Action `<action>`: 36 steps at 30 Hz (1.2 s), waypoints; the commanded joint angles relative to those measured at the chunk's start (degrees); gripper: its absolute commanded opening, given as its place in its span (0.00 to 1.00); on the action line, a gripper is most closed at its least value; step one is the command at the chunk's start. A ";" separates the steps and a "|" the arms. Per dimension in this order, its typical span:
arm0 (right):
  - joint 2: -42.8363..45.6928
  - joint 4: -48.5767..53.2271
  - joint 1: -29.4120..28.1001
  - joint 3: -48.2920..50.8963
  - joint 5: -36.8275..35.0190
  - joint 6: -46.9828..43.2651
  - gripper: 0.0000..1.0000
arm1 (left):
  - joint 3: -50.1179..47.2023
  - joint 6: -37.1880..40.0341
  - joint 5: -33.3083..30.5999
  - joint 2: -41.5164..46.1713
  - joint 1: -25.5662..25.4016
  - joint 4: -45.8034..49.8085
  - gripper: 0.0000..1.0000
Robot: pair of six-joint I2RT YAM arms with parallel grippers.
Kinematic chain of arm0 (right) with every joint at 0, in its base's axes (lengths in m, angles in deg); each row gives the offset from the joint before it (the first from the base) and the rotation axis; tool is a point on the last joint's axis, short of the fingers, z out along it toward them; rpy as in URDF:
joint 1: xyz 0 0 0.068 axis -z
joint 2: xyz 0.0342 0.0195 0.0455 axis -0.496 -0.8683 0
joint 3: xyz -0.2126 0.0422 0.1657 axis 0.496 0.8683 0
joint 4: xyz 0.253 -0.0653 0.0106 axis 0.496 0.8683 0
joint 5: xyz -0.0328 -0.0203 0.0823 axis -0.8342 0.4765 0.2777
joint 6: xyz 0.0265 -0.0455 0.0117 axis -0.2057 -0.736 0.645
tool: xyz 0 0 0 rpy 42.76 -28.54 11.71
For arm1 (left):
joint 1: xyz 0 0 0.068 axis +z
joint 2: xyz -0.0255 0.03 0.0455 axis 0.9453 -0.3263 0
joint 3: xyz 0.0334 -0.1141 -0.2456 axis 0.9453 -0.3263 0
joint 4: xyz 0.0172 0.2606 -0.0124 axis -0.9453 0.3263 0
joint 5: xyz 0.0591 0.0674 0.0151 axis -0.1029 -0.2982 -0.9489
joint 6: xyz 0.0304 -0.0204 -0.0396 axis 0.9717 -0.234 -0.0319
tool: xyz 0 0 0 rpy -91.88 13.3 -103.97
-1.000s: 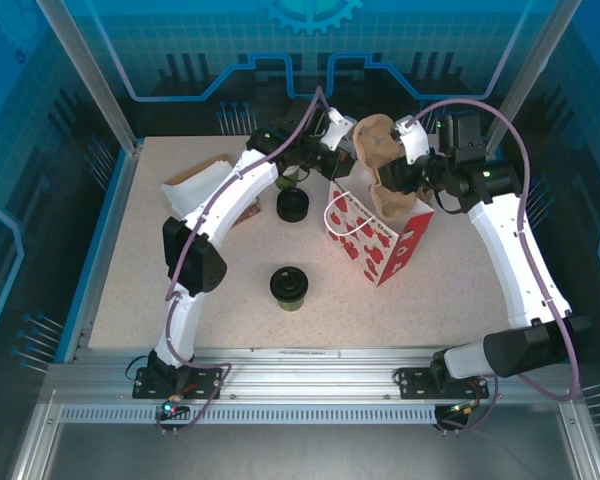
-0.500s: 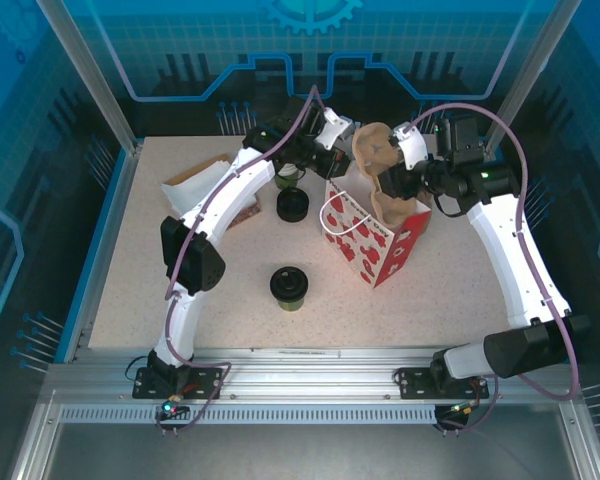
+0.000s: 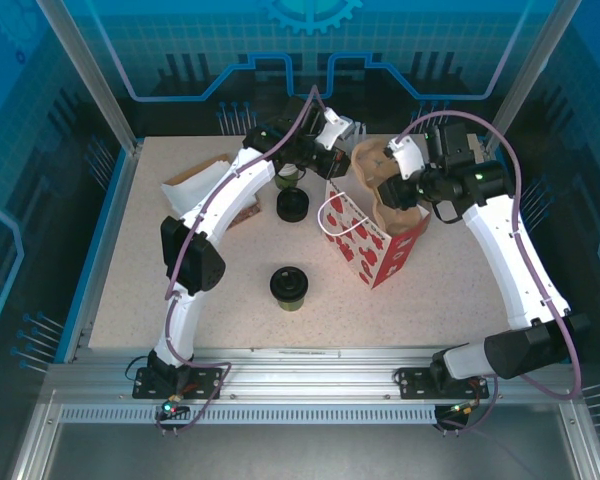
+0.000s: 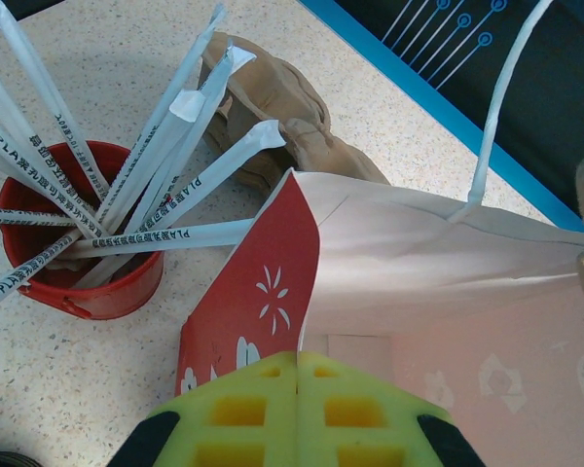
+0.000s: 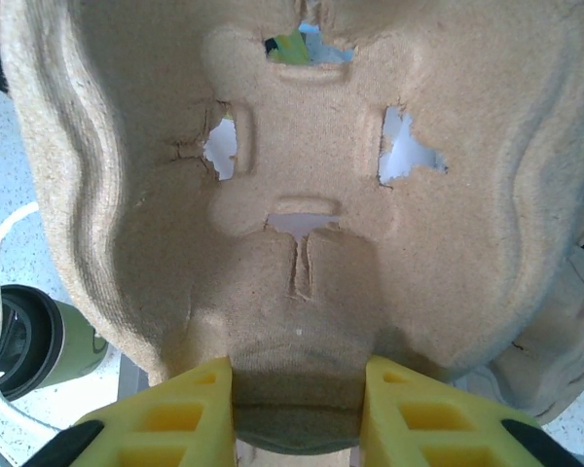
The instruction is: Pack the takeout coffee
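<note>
Two takeout coffee cups, olive-green with black lids, stand on the table: one near the middle (image 3: 289,286), one further back (image 3: 293,205). One of them shows at the left of the right wrist view (image 5: 34,342). My right gripper (image 5: 297,413) is shut on the bottom edge of a brown pulp cup carrier (image 3: 378,180) and holds it tilted in the mouth of the red-and-white paper bag (image 3: 380,252). My left gripper (image 4: 297,389) is shut on the bag's rim (image 4: 302,209) at its back left corner, and the bag's pink inside (image 4: 467,360) is open.
A red cup of white straws (image 4: 73,277) stands just behind the bag, with another pulp carrier (image 4: 277,102) to its right. White paper packaging (image 3: 195,185) lies at the back left. The bag's white handles (image 3: 340,215) hang on its near side.
My right gripper has brought the carrier down from above the bag into its mouth. The left gripper has stayed on the rim, and the bag has shifted slightly.
</note>
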 commanded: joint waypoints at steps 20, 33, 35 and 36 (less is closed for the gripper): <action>-3.55 6.18 -3.96 -0.77 -4.25 2.70 0.31 | -4.55 -0.54 1.48 4.27 1.13 -3.41 0.12; -4.80 8.07 -4.73 -1.20 -7.15 2.70 0.31 | -5.09 -1.33 1.13 5.08 1.81 -4.03 0.20; -4.96 8.27 -4.92 -1.29 -7.15 2.62 0.30 | -5.06 -1.25 1.09 5.15 1.87 -4.09 0.23; -5.01 8.36 -5.01 -1.29 -7.24 2.61 0.31 | -5.03 -1.20 1.03 5.21 1.96 -4.05 0.24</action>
